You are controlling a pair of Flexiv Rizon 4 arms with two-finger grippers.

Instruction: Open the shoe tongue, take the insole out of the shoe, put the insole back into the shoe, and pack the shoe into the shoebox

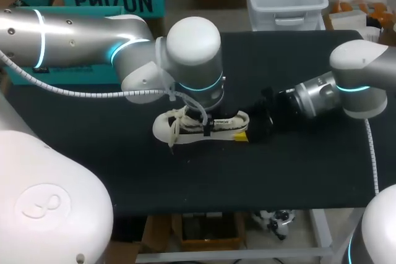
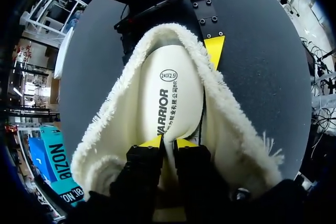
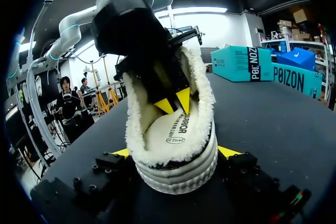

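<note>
Shoe (image 1: 192,133) white, fleece-lined; insole (image 2: 170,103) cream, black print.

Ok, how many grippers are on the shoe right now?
2. The left gripper is down inside the shoe, its tips pinching the insole; the right gripper clamps the shoe's heel end from both sides.

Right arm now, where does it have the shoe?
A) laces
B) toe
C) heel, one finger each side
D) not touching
C: in the right wrist view the right gripper has a yellow-tipped finger on each side of the heel of the shoe. The left gripper is down on the insole.
</note>
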